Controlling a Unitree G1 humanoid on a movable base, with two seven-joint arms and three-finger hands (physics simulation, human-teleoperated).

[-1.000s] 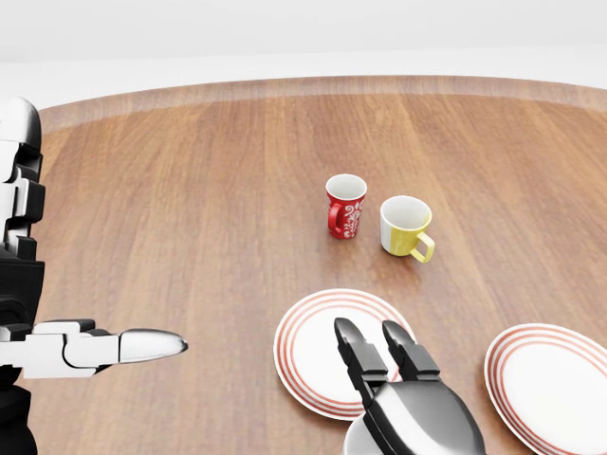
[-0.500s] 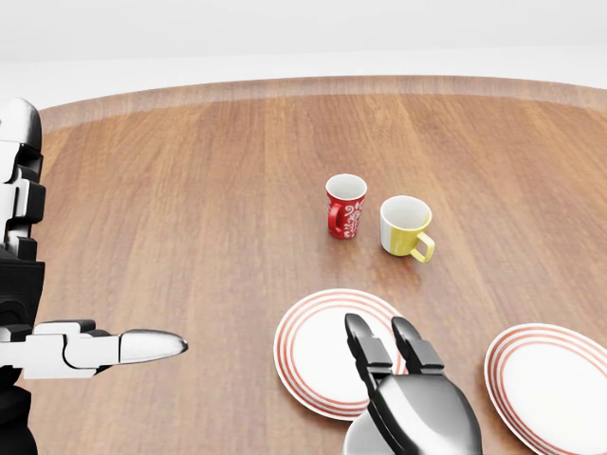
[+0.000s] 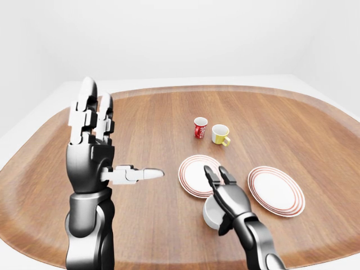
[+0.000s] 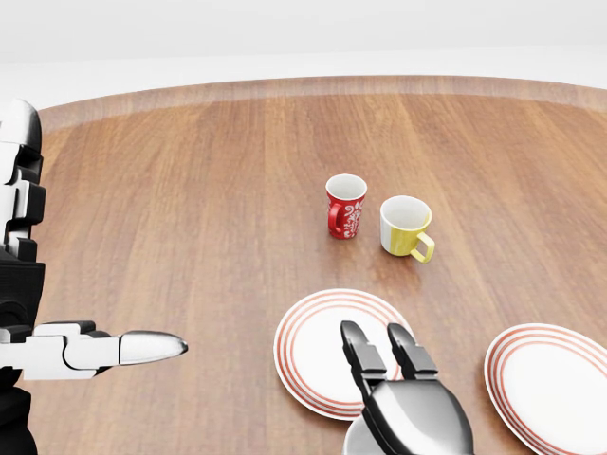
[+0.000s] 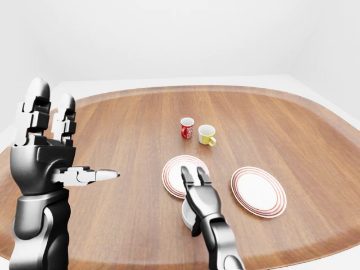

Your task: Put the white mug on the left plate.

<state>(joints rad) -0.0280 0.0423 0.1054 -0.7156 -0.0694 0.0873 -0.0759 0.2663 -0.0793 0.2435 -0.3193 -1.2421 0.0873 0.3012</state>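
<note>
The white mug (image 3: pixel 209 214) stands on the wood table just below the left plate (image 3: pixel 190 175), a white plate with red rings. My right hand (image 3: pixel 216 170) lies over the mug's top. Its fingers stretch out straight above the plate's lower edge and are open, not closed round the mug. In the head view only a sliver of the mug (image 4: pixel 354 440) shows under the hand. My left hand (image 3: pixel 98 132) is raised at the left, open, with fingers up and thumb pointing right, far from the mug.
A second red-ringed plate (image 3: pixel 277 190) lies to the right. A red patterned mug (image 3: pixel 200 127) and a yellow-and-white mug (image 3: pixel 220 134) stand side by side above the left plate. The table's rim (image 3: pixel 169 90) curves across the top.
My right hand's fingers wavered slightly to the right and back a little, staying over the left plate's lower edge. The left arm and the mugs have not moved.
</note>
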